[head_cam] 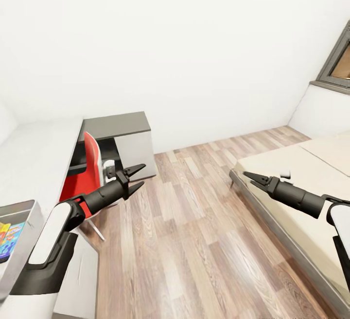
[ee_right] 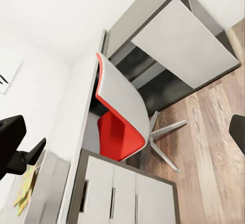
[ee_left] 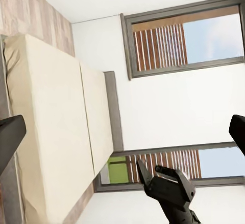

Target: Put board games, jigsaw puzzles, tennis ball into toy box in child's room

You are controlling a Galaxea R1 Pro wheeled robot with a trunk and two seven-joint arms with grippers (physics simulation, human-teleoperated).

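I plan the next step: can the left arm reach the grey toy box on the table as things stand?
Probably yes. The toy box sits beside the left arm; the open left gripper points away over the floor, so it must swing back. Nothing blocks it.

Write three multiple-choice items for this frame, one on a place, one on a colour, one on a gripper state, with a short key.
1. Where does the toy box sit?
A. on the table at the robot's left
B. on the bed
C. on the wood floor

2. What colour is the inner face of the chair tucked at the table?
A. blue
B. red
C. green

3. How do the jaws of the left gripper stand?
A. shut on a game box
B. shut on a ball
C. apart, with nothing between them

Answers:
1. A: in the head view the grey bin rests on the pale tabletop at the left edge, with a blue printed box inside it.
2. B: the seat and inner back show red, with a grey outer shell in the right wrist view.
3. C: the head view shows both fingers spread over bare floor.
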